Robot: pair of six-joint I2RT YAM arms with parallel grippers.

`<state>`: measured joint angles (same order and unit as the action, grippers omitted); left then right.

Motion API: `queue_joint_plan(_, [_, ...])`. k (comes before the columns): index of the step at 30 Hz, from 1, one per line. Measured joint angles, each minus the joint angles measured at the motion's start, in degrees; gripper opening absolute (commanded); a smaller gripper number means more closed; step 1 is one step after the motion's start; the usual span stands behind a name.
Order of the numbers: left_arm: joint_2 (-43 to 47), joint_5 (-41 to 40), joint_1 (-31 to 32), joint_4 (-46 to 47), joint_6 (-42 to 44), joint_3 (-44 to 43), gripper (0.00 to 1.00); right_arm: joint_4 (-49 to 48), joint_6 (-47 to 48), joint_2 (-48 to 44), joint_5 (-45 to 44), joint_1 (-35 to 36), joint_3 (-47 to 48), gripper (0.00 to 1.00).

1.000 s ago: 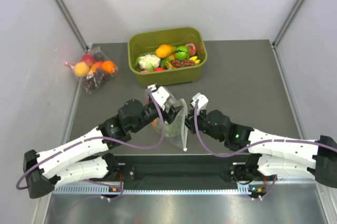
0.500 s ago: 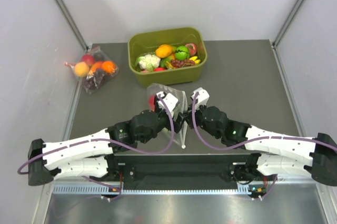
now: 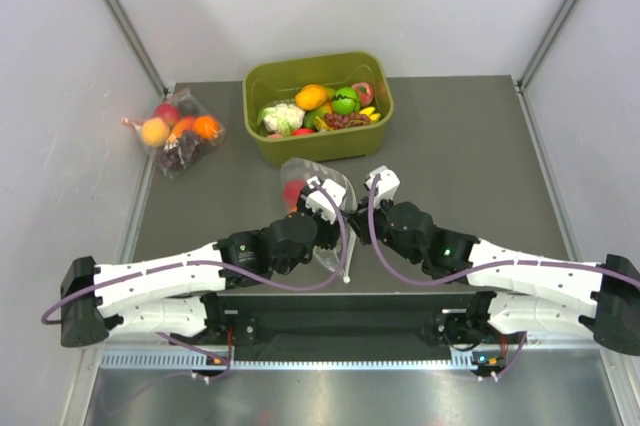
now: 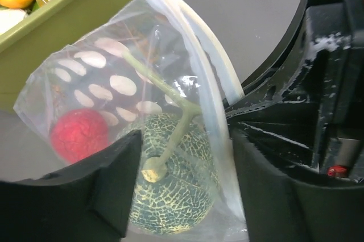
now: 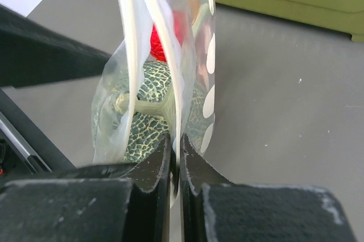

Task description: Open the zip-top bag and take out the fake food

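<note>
The zip-top bag point(image 3: 325, 186), clear with white dots, stands tilted between the two arms. Inside it lie a dark green netted pumpkin point(image 4: 176, 191) with a pale stem and a red round fruit point(image 4: 79, 135). My left gripper point(image 4: 185, 162) is open, one finger on each side of the pumpkin, with bag plastic lying against the right finger. My right gripper point(image 5: 176, 145) is shut on the bag's white zip edge point(image 5: 177, 83). The pumpkin point(image 5: 149, 122) and the red fruit point(image 5: 162, 40) show through the plastic. A bit of orange fruit shows in the bag.
A green tub point(image 3: 318, 146) of toy produce stands just behind the bag and also shows as the tub point(image 4: 68, 32) in the left wrist view. A smaller clear bag of fruit point(image 3: 180, 131) lies at the far left by the wall.
My left gripper has come round to the bag and now straddles the pumpkin, its jaws a little narrower. The bag has shifted toward the tub. The right gripper keeps its hold.
</note>
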<state>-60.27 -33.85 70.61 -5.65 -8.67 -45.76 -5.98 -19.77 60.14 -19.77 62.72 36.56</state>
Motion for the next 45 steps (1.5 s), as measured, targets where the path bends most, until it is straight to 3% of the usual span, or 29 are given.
queue_joint_plan(4, [-0.74, -0.22, 0.0, -0.35, -0.37, 0.0, 0.06, 0.11, 0.0, -0.28, -0.02, 0.0, 0.0, 0.0])
queue_joint_plan(5, [-0.74, -0.42, 0.0, -0.55, -0.42, 0.0, 0.01, 0.2, 0.0, -0.39, -0.02, 0.0, 0.0, 0.0])
queue_joint_plan(16, [7.8, -4.22, 0.0, -7.17, -1.46, 0.02, 0.0, 3.89, -2.19, -4.09, -1.05, -3.15, -2.56, 0.0])
queue_joint_plan(19, [10.36, -5.49, 0.0, -9.29, -1.99, 0.02, 0.0, 4.81, -2.58, -4.59, -1.51, -4.13, -2.97, 0.05])
queue_joint_plan(21, [10.51, -5.68, 0.0, -9.92, -2.16, 0.02, 0.0, 5.07, -2.89, -4.63, -1.6, -4.26, -3.19, 0.14])
queue_joint_plan(23, [10.1, -5.66, 0.0, -10.1, -2.21, 0.04, 0.0, 5.46, -3.15, -4.63, -1.7, -4.33, -3.19, 0.31])
queue_joint_plan(27, [8.28, -5.6, 0.0, -9.55, -2.19, 0.17, 0.0, 6.4, -3.96, -4.52, -1.75, -4.46, -3.54, 0.45])
queue_joint_plan(37, [2.4, -3.91, 0.0, -5.49, -2.14, 0.26, 0.0, 9.38, -6.34, -9.94, -1.44, -3.56, -6.29, 0.52])
queue_joint_plan(45, [0.94, -2.84, 0.0, -4.17, -1.62, -0.04, 0.0, 11.47, -2.58, -19.28, -1.75, 4.39, -2.62, 0.54])
